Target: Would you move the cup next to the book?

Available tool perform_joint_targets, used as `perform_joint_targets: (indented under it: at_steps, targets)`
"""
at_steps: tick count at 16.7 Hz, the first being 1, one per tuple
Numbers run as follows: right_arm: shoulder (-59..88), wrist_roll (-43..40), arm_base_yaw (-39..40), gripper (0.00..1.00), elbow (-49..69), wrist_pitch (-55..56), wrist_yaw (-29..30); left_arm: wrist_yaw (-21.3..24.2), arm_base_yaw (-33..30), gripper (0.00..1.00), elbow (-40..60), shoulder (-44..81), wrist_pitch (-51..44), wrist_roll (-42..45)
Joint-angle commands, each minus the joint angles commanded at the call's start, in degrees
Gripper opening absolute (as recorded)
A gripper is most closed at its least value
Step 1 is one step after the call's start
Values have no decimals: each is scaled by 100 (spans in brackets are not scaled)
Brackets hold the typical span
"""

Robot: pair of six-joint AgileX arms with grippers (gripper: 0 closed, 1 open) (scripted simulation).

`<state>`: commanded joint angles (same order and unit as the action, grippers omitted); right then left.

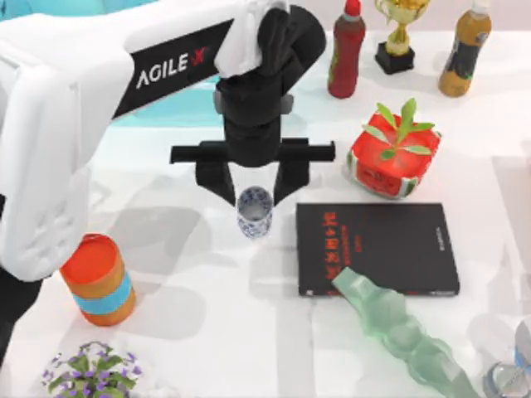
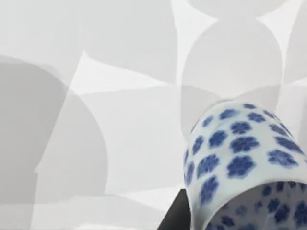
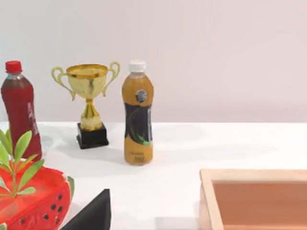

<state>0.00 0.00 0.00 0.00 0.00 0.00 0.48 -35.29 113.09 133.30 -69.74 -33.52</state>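
The cup [image 1: 255, 212] is clamped between the fingers of the left gripper [image 1: 253, 192], at the book's [image 1: 377, 247] 9 o'clock side, just beside it.

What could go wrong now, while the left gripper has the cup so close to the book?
1. The left gripper has its fingers around the cup. If the grip is weak, the cup may slip or tip.
2. The book lies just to the right. A careless move could set the cup on its edge, or a finger could push the book.
3. The pale green object lies across the book's near edge and could be disturbed.
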Motion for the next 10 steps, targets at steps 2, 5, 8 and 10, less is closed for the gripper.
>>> perform_joint_targets:
  at_steps: [2, 5, 8, 10]
  targets:
    - [0, 0, 0, 100, 0, 0, 0, 0, 0, 83, 0, 0, 0, 0]
    - [0, 0, 0, 100, 0, 0, 0, 0, 0, 100, 0, 0, 0, 0]
    - [0, 0, 0, 100, 0, 0, 0, 0, 0, 100, 0, 0, 0, 0]
    - [0, 0, 0, 100, 0, 0, 0, 0, 0, 100, 0, 0, 0, 0]
